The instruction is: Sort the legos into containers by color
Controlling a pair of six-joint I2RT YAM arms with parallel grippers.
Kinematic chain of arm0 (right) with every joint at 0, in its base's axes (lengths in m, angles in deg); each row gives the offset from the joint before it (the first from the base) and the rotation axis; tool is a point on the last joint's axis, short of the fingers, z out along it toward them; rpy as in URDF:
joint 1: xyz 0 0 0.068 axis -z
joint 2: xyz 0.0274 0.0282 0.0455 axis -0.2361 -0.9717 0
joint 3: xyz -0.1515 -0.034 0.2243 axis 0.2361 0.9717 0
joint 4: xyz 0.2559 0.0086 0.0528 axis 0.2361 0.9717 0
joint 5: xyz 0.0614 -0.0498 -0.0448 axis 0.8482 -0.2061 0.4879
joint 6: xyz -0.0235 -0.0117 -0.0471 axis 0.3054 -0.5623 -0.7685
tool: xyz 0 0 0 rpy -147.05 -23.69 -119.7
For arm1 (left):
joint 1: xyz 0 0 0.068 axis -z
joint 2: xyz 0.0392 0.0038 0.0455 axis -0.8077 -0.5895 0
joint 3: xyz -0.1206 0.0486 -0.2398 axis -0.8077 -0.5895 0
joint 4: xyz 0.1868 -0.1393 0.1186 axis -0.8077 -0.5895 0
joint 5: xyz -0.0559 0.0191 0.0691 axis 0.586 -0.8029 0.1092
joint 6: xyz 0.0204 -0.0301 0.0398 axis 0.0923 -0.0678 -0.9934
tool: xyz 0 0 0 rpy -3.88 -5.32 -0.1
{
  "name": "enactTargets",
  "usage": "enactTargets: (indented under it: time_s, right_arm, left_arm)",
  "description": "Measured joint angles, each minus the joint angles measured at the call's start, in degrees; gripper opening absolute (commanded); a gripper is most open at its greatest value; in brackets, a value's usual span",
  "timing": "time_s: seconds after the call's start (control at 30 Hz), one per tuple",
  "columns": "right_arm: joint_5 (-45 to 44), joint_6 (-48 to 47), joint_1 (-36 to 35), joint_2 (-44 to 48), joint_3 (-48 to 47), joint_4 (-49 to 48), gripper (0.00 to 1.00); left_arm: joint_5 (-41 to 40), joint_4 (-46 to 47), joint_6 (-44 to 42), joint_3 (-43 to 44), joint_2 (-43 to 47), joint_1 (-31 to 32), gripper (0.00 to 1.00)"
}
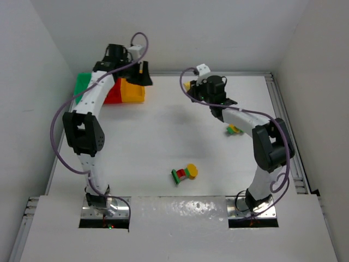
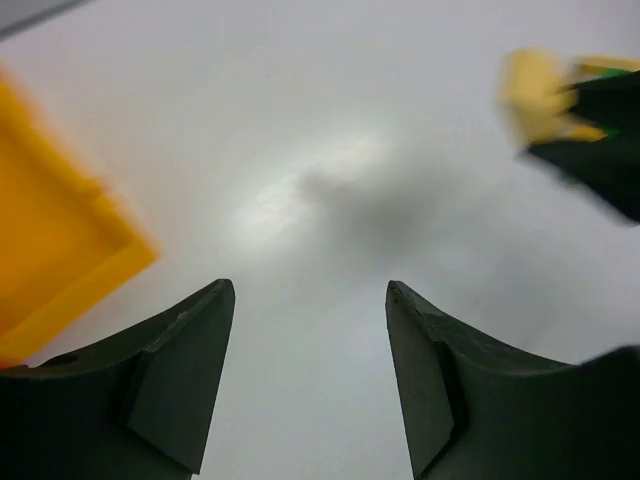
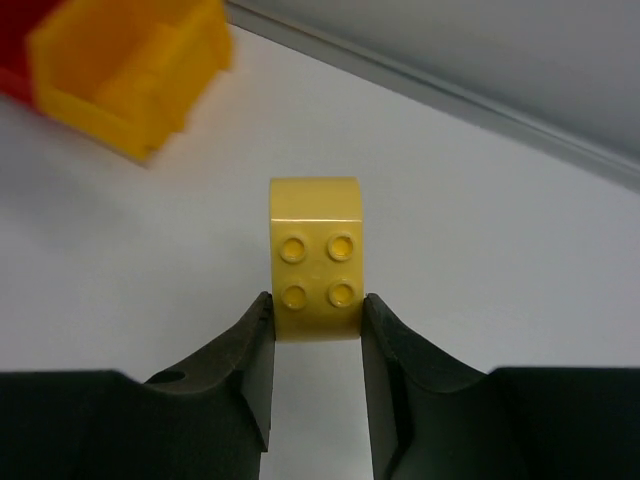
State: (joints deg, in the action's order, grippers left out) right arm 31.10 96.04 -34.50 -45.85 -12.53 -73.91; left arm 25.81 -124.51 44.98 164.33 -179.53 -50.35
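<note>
My right gripper [image 3: 316, 298] is shut on a yellow lego [image 3: 315, 255], a brick with four studs, pinched at its near end. In the top view this yellow lego [image 1: 187, 85] hangs at the back of the table at my right gripper [image 1: 192, 88]. The containers stand at the back left: green bin [image 1: 83, 83], red bin [image 1: 113, 94], yellow bin [image 1: 132, 91]. My left gripper [image 1: 144, 75] hovers at the yellow bin's right edge. In the left wrist view my left gripper [image 2: 310, 290] is open and holds nothing, with the yellow bin [image 2: 50, 250] at the left.
A joined clump of green, red and yellow legos [image 1: 184, 173] lies mid-table. A smaller mixed clump [image 1: 235, 129] lies under the right arm's forearm. White walls close in the table at the back and sides. A metal rail [image 1: 281, 109] runs along the right edge.
</note>
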Motion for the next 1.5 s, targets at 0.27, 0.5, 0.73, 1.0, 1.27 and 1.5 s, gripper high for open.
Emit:
enactTargets:
  time_s: [0.27, 0.5, 0.73, 1.0, 1.27, 1.5]
  right_arm:
    - [9.3, 0.5, -11.0, -1.2, 0.0, -12.7, 0.00]
    - [8.9, 0.5, -12.7, -2.8, -1.6, -12.9, 0.00]
    - [7.1, 0.4, -13.3, -2.9, -1.5, -12.1, 0.00]
    - [5.7, 0.9, -13.6, -3.4, -1.6, -12.6, 0.00]
    - [1.3, 1.8, -13.2, -4.1, -1.6, -13.6, 0.00]
    - [2.0, 2.6, -13.1, -4.3, -1.7, -14.3, 0.00]
  left_arm:
    - [13.1, 5.7, 11.4, -1.7, -1.5, 6.4, 0.66]
    - [17.8, 10.6, 18.6, -6.1, -2.3, 5.8, 0.60]
    - [18.0, 9.3, 17.3, -6.1, -2.3, 5.8, 0.46]
    - [19.7, 10.2, 17.3, -6.4, -2.3, 5.8, 0.51]
    - [24.3, 9.4, 17.4, -7.7, -2.3, 5.4, 0.59]
    - [25.0, 11.9, 19.6, -10.4, -2.3, 5.0, 0.53]
